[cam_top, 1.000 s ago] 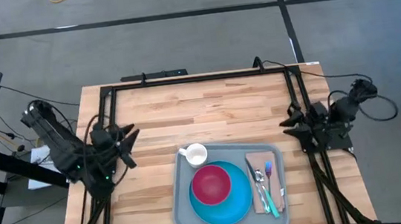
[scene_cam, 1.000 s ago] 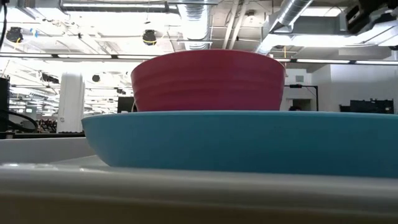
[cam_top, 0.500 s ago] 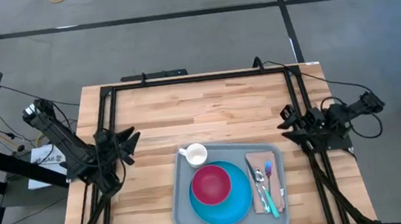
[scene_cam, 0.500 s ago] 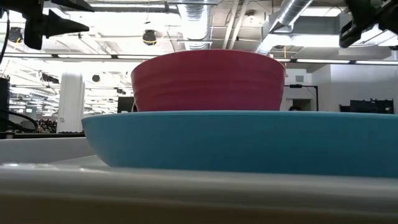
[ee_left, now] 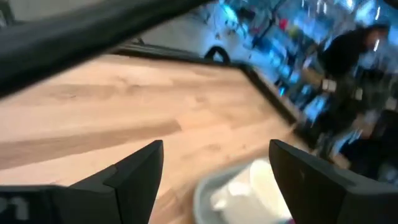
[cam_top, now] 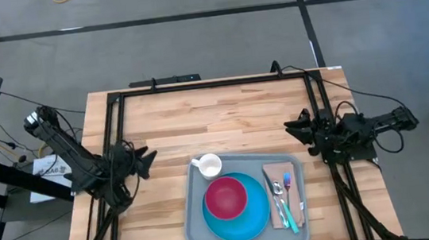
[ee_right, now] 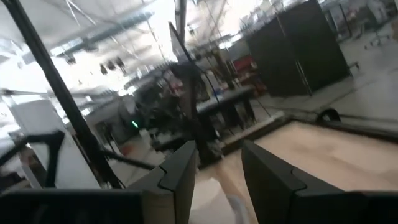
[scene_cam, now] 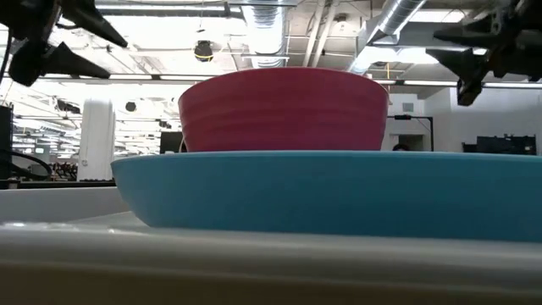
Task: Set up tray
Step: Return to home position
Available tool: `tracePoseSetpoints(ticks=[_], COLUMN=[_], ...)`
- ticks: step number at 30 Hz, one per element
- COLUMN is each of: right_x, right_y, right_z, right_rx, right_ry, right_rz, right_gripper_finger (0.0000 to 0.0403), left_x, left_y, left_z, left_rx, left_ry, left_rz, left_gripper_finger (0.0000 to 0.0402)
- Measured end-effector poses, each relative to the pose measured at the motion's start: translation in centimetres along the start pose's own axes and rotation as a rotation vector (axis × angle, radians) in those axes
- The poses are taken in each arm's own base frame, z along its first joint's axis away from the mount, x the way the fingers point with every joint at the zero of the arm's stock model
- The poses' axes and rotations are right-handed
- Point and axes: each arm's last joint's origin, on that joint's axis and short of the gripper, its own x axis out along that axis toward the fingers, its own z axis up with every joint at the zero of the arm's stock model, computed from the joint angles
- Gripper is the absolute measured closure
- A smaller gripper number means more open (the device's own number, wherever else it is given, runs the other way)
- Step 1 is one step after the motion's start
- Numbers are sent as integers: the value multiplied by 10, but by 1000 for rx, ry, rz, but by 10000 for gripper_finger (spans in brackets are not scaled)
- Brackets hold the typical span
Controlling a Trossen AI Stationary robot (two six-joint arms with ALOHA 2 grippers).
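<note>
Both claws have shifted a little; left claw (cam_top: pixel 149 159) and right claw (cam_top: pixel 293 124) hang spread, apart from the grey tray (cam_top: pixel 194 208).

One tray (cam_top: pixel 193 208), plate (cam_top: pixel 246 227), bowl (cam_top: pixel 224 197), cup (cam_top: pixel 209 166), napkin (cam_top: pixel 290 168); three utensils (cam_top: pixel 283 199).

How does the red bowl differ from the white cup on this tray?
The red bowl is much wider than the white cup. The bowl sits on the blue plate; the cup stands on the tray beside the plate, in a corner. The cup has a side handle; the bowl has none. Both stand upright, mouths up, inside the tray. The left gripper and right gripper are off at the table's sides, jaws open.
</note>
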Motion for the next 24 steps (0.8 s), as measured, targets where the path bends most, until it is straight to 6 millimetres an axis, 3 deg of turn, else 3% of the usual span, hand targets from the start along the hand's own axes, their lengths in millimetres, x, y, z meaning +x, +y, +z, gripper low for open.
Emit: tracePoseSetpoints(ticks=[4,8,11,14,15,20,24], right_x=[0,0,0,0,0,0,0], right_y=[-2,-1,-1,-1,-1,-2,1], right_z=[-4,-3,-3,-4,-4,-5,2], right_rx=[20,58,61,56,55,25,84], right_ry=[44,33,29,41,42,53,-19], right_rz=[-16,-12,-10,-14,-16,-21,20], right_gripper_finger=[280,280,280,280,280,280,280], left_x=[2,4,8,7,6,-4,-22], left_y=[-9,-18,-20,-20,-17,-2,-16], left_z=[-16,-36,-42,-32,-27,-1,22], left_rx=[178,127,211,302,306,158,151], left_ry=[114,215,81,-240,-277,-236,-190], left_rz=[20,34,1,-91,-103,-144,-210], left_gripper_finger=[122,122,122,122,122,122,122])
